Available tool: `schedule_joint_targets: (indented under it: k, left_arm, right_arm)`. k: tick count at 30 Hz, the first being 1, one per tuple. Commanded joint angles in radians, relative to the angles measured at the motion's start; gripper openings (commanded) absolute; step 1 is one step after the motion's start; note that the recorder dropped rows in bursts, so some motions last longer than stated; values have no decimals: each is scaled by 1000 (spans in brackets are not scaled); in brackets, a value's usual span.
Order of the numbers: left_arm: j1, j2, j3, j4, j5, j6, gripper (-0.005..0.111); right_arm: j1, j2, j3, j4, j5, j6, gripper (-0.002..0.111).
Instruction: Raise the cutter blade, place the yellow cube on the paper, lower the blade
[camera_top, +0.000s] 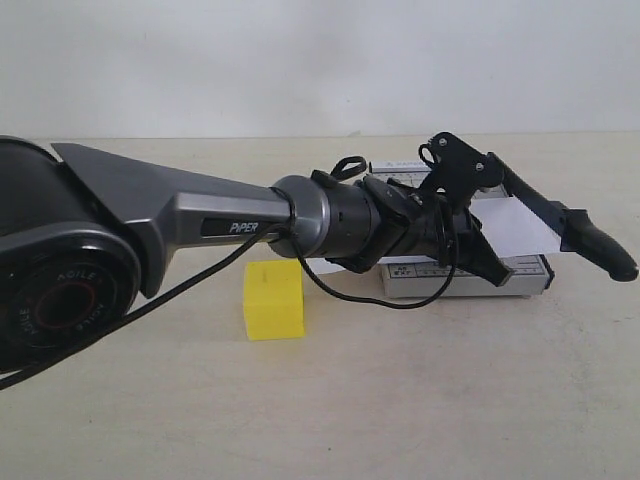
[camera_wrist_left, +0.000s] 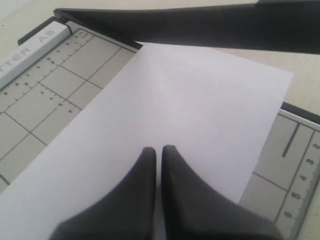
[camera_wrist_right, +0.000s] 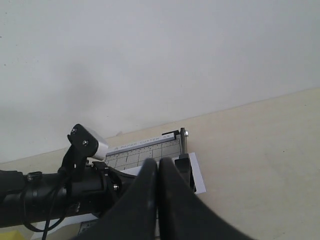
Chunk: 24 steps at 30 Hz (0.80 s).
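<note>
"Exterior view: what does it alone show?"
"The yellow cube (camera_top: 273, 299) on the table (camera_top: 400, 400), apart from the trimmer (camera_top: 520, 275). The cutter blade (camera_top: 548, 212) is raised. 'PiPER' is on the left arm (camera_top: 200, 215)."
"And the wrist views?"
"The left gripper (camera_wrist_left: 159, 150), fingers pressed together, is above the paper (camera_wrist_left: 200, 115). 'A5' is printed on the trimmer. The right gripper (camera_wrist_right: 157, 165) is likewise pressed together."

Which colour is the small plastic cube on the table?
Bright yellow; the plastic cube shows best in the exterior view.
</note>
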Motion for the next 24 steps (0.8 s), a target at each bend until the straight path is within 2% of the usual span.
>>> schedule_joint_targets:
  k: [1,7,24]
  left_arm:
    - [-7,14,2,2,25,3,4]
    - [-9,14,-12,2,78,3,4]
    - [-11,14,-49,2,76,3,5]
  right_arm:
    - [2,-4,1,-1,-9,0,0]
    - [2,-4,1,-1,-9,0,0]
    - [2,-4,1,-1,-9,0,0]
